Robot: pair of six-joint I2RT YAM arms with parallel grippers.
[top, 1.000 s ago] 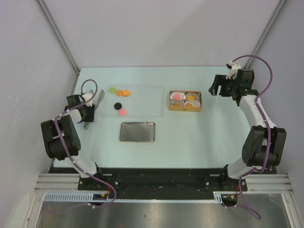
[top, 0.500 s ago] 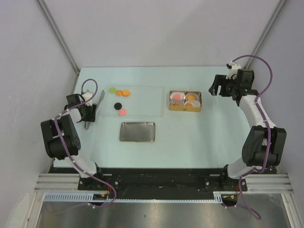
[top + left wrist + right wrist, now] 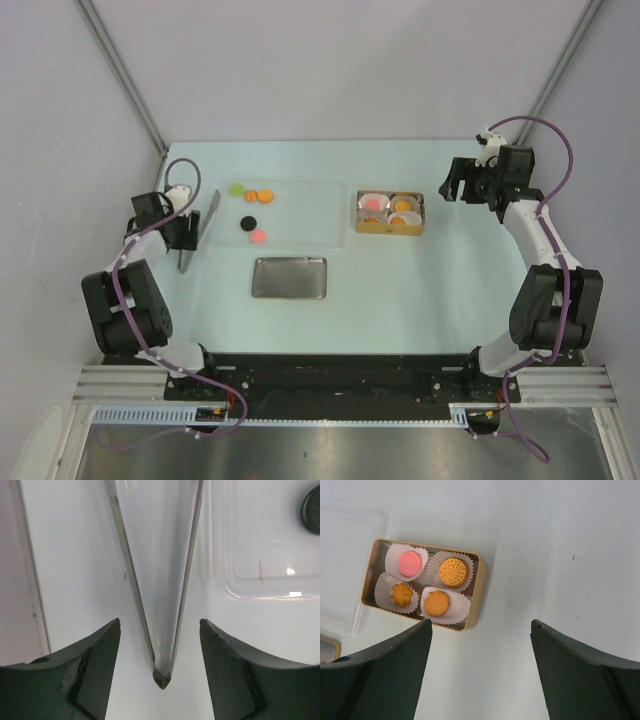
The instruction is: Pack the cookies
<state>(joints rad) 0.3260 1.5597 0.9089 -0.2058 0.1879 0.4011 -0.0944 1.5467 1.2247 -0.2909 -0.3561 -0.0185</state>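
Loose cookies lie on a clear tray [image 3: 300, 215]: green [image 3: 235, 189], two orange [image 3: 259, 196], black [image 3: 248, 223] and pink [image 3: 258, 236]. A gold tin [image 3: 390, 228] holds four white paper cups, with one pink cookie [image 3: 410, 563] and three orange cookies [image 3: 453, 572]. Metal tongs [image 3: 200, 228] lie flat left of the tray. My left gripper [image 3: 183, 243] is open over them, and the tongs' joined end [image 3: 162, 677] lies between its fingers untouched. The black cookie [image 3: 312, 510] shows at that view's edge. My right gripper [image 3: 460, 180] [image 3: 481, 625] is open and empty, right of the tin.
A flat metal lid [image 3: 289, 277] lies in front of the tray. The tray's near-left corner [image 3: 240, 592] is just right of the tongs. The table's left edge [image 3: 30, 580] is close to my left gripper.
My left arm has risen a little and its gripper has opened wider. The tongs stay on the table. The right arm has not moved.
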